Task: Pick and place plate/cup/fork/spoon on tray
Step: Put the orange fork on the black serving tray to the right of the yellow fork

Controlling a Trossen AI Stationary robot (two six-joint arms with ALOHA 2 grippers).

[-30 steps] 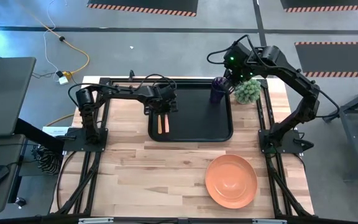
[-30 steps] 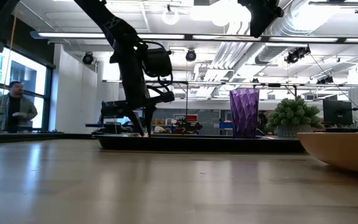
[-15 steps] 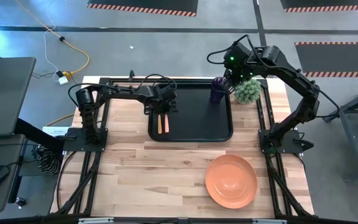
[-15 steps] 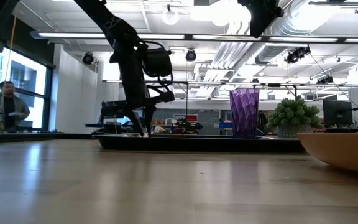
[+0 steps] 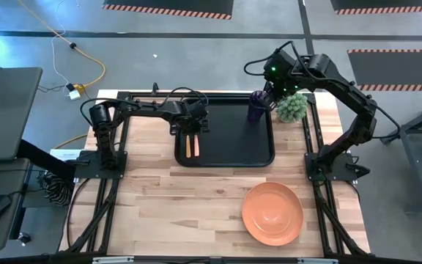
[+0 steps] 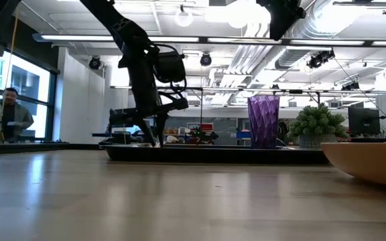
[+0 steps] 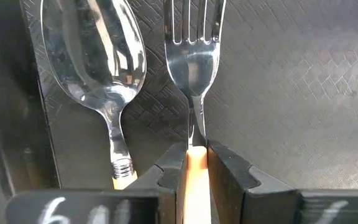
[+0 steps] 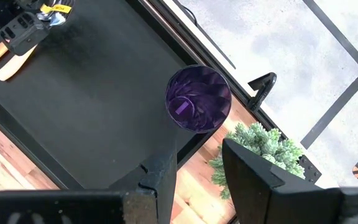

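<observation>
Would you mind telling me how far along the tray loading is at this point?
Done: the cup stands in the tray, and the spoon lies there. In hand: the left end effector is shut on the fork's handle, beside the spoon. The right end effector is open above the cup. Left: the plate, out on the table.

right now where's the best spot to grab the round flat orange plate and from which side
Grip the round flat orange plate by its rim. It lies flat on the wooden table, off the tray, so the raised edge is the only part fingers can pinch. Coming from above on the right arm's side looks best, since the right gripper is nearer.
</observation>
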